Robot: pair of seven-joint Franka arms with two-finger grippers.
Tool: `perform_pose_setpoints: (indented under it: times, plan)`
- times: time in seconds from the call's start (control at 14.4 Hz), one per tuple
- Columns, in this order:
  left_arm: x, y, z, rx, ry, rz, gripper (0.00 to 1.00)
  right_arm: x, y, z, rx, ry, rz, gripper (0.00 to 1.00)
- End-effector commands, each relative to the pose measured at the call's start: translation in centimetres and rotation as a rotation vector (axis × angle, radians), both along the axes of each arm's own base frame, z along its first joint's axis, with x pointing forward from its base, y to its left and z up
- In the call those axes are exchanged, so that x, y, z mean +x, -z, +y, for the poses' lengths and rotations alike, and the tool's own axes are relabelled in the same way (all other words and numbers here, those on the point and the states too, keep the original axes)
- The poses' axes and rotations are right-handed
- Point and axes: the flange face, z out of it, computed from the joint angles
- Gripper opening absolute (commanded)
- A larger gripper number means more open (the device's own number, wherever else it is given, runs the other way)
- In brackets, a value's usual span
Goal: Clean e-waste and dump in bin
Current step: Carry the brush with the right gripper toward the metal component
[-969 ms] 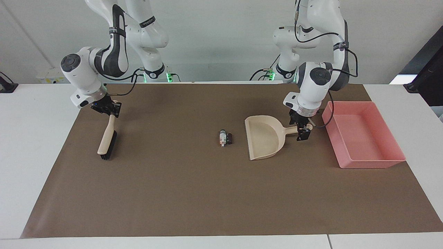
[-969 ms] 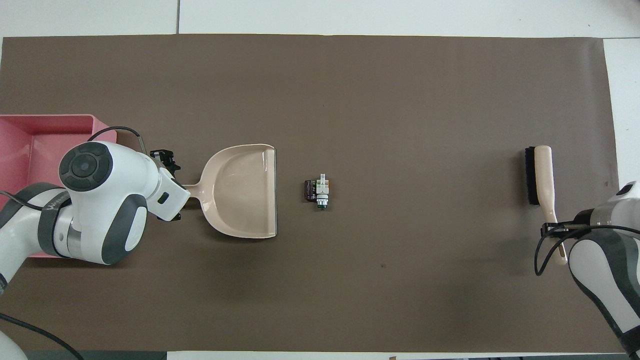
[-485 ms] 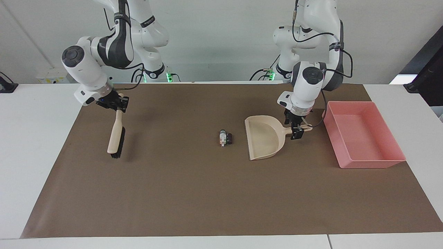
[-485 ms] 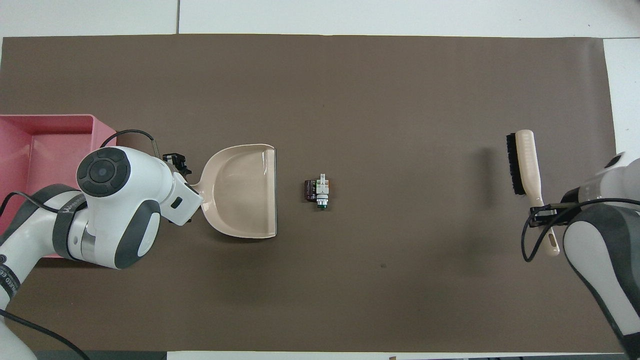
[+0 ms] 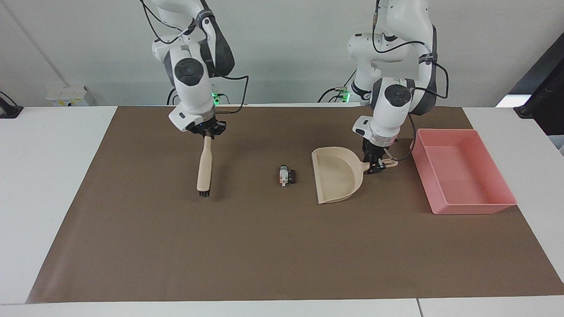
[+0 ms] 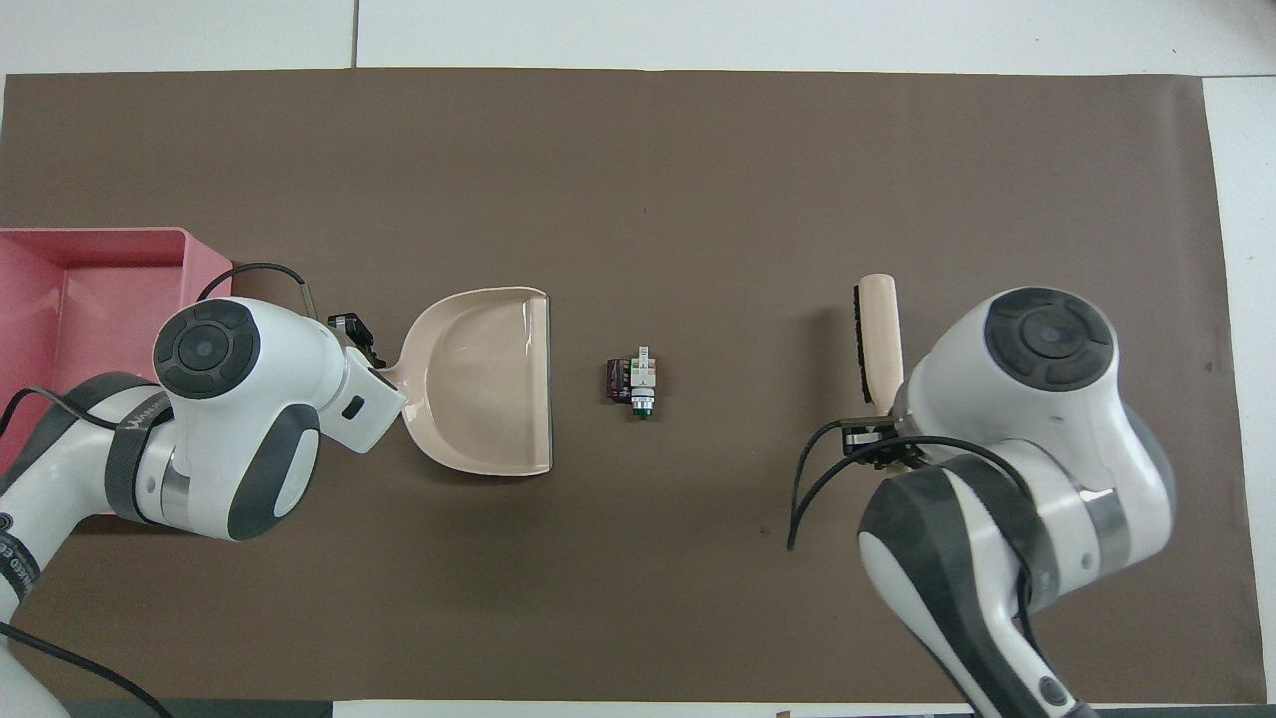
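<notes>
Right gripper (image 5: 207,133) is clamped on the handle end of a beige plastic brush w/ black bristles (image 5: 204,165), hanging it bristles-down over the brown mat (image 5: 220,246). E-waste (image 5: 287,175), a tiny white-grey bit w/ orange mark plus a black bit, sits mid-mat, just beside the mouth of the beige plastic dustpan (image 5: 337,176). Left gripper (image 5: 375,166) pinches the dustpan handle. Shallow pink rectangular plastic bin (image 5: 462,207) sits at the left arm's end of the mat.
</notes>
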Motion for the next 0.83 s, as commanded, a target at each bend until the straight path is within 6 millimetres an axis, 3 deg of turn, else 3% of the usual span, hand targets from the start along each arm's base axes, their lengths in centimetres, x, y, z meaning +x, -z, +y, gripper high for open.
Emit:
perform_pose_setpoints:
  times: [0.0,0.21,0.35,0.62,0.76]
  plan:
    - [-0.4,-0.7,0.0,0.008,0.001,-0.025,0.04,1.4,-0.1,4.4,-0.004,0.015,-0.01,0.0]
    - [0.4,-1.4,0.0,0.008,0.027,-0.036,0.0,1.0,0.0,8.8,-0.018,0.012,-0.021,0.0]
    - [0.8,-1.9,0.0,0.016,0.087,-0.029,0.0,0.7,0.8,10.7,-0.026,0.011,-0.025,0.0]
    - [0.4,-2.0,0.3,0.087,0.1,0.027,0.0,-0.2,3.8,16.1,-0.044,-0.045,0.025,0.0]
    - [-0.3,-1.8,-1.8,0.089,0.119,0.02,0.0,0.1,4.7,18.2,-0.054,-0.068,0.034,0.0]
